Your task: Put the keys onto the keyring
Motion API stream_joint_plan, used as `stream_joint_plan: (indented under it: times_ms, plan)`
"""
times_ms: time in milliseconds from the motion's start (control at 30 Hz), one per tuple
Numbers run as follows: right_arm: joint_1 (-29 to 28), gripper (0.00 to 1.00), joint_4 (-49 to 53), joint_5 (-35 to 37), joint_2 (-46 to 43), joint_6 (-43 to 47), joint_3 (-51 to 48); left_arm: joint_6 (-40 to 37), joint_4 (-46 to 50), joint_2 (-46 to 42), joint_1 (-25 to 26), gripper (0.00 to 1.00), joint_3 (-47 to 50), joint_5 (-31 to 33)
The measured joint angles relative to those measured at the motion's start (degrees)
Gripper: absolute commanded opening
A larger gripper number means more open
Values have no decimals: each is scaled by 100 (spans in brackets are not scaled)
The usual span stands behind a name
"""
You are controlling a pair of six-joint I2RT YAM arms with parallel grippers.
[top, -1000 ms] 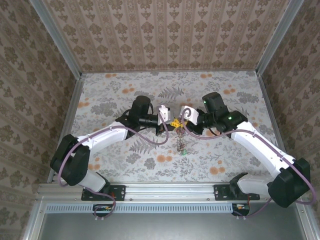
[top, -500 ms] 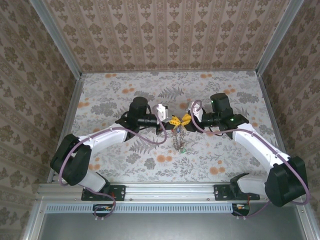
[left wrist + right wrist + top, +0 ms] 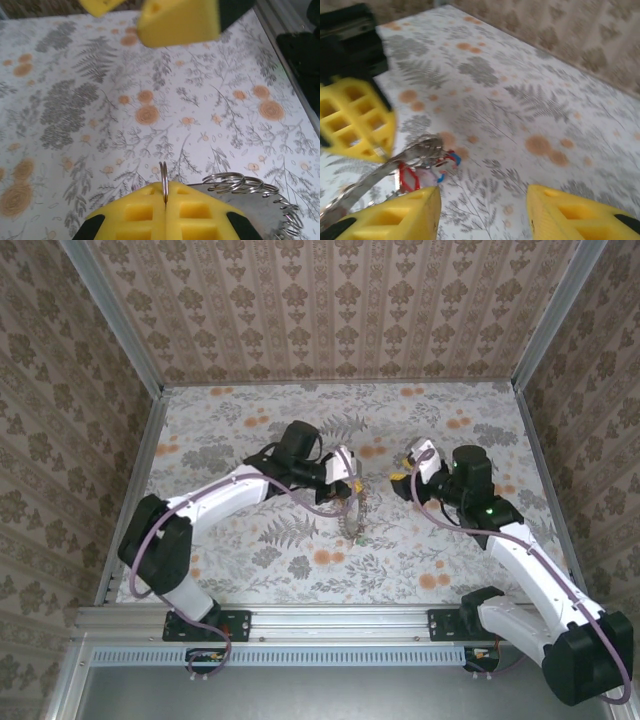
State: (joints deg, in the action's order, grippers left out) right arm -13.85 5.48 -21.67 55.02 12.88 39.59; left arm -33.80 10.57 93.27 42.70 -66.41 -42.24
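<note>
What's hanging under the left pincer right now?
The left pincer is shut on the keyring, keys hanging from it. The ring's clamped stretch is hidden between the pads.

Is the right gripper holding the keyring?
No: the right gripper has its jaws apart with bare table between them, the keyring outside.

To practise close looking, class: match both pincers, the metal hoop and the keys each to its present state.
Things:
1 left pincer
2 right pincer
3 large thin silvery metal hoop
4 small silver keys with coloured plastic heads

States:
A open, empty
B hanging on the hoop
C shut
D clamped between yellow pads

Pairs: 1-C, 2-A, 3-D, 4-B.
</note>
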Motion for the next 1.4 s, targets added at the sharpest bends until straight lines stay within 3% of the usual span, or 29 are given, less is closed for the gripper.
stream_joint_plan:
  times_ms: [267, 600, 833, 1100, 1333, 1367, 1400]
  plan:
    - [647, 53, -11, 514, 96, -1633, -186, -608, 1362, 1141, 472, 0, -1318, 481]
    - [1390, 54, 118, 1086, 125, -2787, -619, -850, 2291, 2177, 839, 0, -2238, 1130]
    - [1611, 55, 120, 1082, 133, -3077, -835, -850, 2422, 2282, 944, 0, -2354, 1211]
    - [1661, 55, 111, 1071, 308, -3158, -837, -822, 2343, 2573, 1084, 6, -2638, 1036]
    - [1694, 55, 114, 1056, 387, -3158, -839, -562, 2111, 2981, 1156, 17, -2686, 811]
    - [1709, 55, 111, 1056, 387, -3158, -839, -518, 2063, 2994, 1161, 25, -2682, 811]
    - [1718, 55, 111, 1056, 387, -3158, -839, -476, 1993, 2992, 1161, 26, -2667, 802]
